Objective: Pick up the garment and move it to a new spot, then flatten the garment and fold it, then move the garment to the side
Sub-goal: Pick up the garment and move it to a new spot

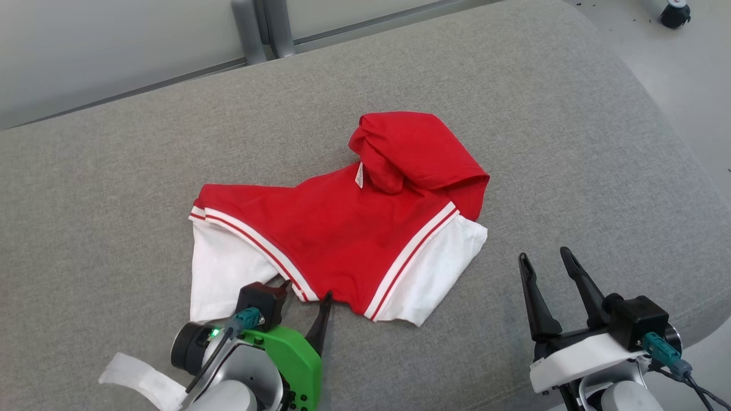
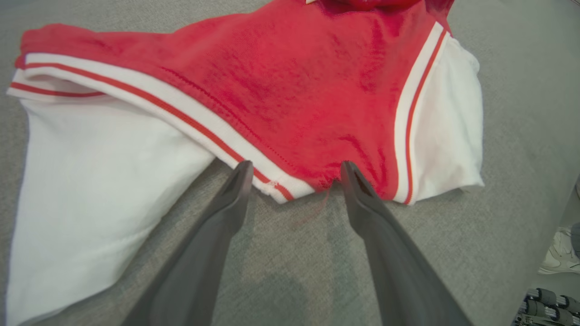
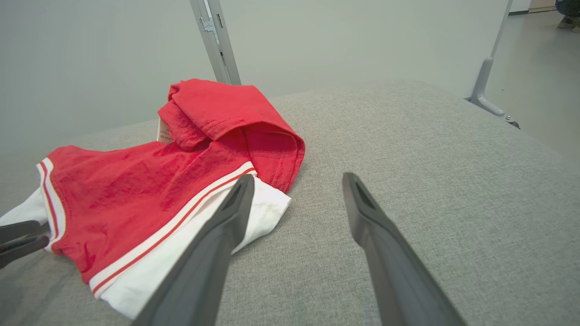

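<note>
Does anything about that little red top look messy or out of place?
Yes: the garment lies crooked on the grey cushion, and its hood is crumpled and folded over itself rather than flat.

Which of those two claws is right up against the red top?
The left gripper, on the green mount: it sits open at the garment's near hem. The right gripper hangs open over the grey cushion, apart from it.

Fig. 1. Bare cushion (image 1: pixel 571 142) lay open right of and beyond the garment (image 1: pixel 342 228), which blocked the middle. The left gripper (image 1: pixel 305 289), jaws apart, stood at its near hem; the right gripper (image 1: pixel 543 254), jaws apart, stood over bare fabric. 2 metal posts (image 1: pixel 278 25) rose beyond the far edge.
</note>
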You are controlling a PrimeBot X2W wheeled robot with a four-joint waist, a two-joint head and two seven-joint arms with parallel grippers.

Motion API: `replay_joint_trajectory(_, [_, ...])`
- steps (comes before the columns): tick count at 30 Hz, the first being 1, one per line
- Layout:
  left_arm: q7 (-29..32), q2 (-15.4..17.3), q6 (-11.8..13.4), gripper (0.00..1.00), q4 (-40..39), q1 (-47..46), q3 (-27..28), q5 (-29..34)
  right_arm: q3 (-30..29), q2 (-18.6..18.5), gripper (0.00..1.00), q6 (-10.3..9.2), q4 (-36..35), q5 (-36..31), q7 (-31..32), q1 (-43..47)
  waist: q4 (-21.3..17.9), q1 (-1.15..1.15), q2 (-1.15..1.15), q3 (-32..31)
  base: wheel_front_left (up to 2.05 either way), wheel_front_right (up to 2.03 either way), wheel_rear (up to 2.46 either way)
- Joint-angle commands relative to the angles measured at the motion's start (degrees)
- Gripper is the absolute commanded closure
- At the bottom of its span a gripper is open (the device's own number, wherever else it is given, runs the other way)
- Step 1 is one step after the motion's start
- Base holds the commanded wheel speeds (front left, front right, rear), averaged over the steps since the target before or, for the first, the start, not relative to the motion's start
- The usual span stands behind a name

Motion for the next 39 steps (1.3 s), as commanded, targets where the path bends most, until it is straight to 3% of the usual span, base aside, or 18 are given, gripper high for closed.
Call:
replay_joint_trajectory(1, [0.3,0.2,0.4,0.00,-0.5,0.3,0.1,0.3,0.0,-0.1,0.00,0.00,0.1,-0.3,-0.2,0.0,-0.1,0.00,0.15,0.1,0.00,0.00,0.00])
replay_joint_trajectory(9, [2.9,1.2,1.7,0.00,0.5,0.2,0.1,-0.5,0.3,-0.1,0.00,0.00,0.3,0.3,-0.2,-0.2,-1.3,0.00,0.15,0.5,0.00,0.00,0.00])
replay_joint_trajectory(20, [1.9,-1.7,0.7,0.00,5.7,-0.2,1.2,-3.3,0.5,-0.1,0.00,0.00,0.5,0.9,-0.2,-0.7,-2.7,0.00,0.15,1.0,0.00,0.00,0.00])
replay_joint_trajectory(21, [1.7,-1.8,0.5,0.56,6.4,-0.5,1.0,-3.1,0.5,-0.1,0.00,0.00,0.5,0.9,-0.2,-0.7,-2.7,0.00,0.15,1.0,0.00,0.00,0.00])
replay_joint_trajectory(22, [1.3,-2.4,0.2,0.82,6.8,-0.6,1.2,-3.5,0.5,-0.1,0.00,0.00,0.5,0.9,-0.2,-0.7,-2.8,0.00,0.15,1.0,0.00,0.00,0.00])
replay_joint_trajectory(24, [0.3,-3.1,-0.3,1.00,7.6,-1.1,1.4,-3.8,0.3,-0.1,0.00,0.00,0.6,0.8,-0.2,-0.6,-2.9,0.00,0.15,1.0,0.00,0.00,0.00])
replay_joint_trajectory(31, [-2.0,-3.8,-1.8,1.00,5.6,-1.3,3.2,-5.8,-0.2,-0.1,0.00,0.00,1.0,0.7,-0.2,0.1,-2.4,0.00,0.15,0.0,0.00,0.00,0.00])
replay_joint_trajectory(39, [-1.1,2.5,1.0,1.00,-13.8,1.8,9.5,-9.7,-1.0,-0.1,0.00,0.00,0.8,0.3,-0.2,1.4,-0.2,0.00,0.15,-1.7,0.00,0.00,0.00])
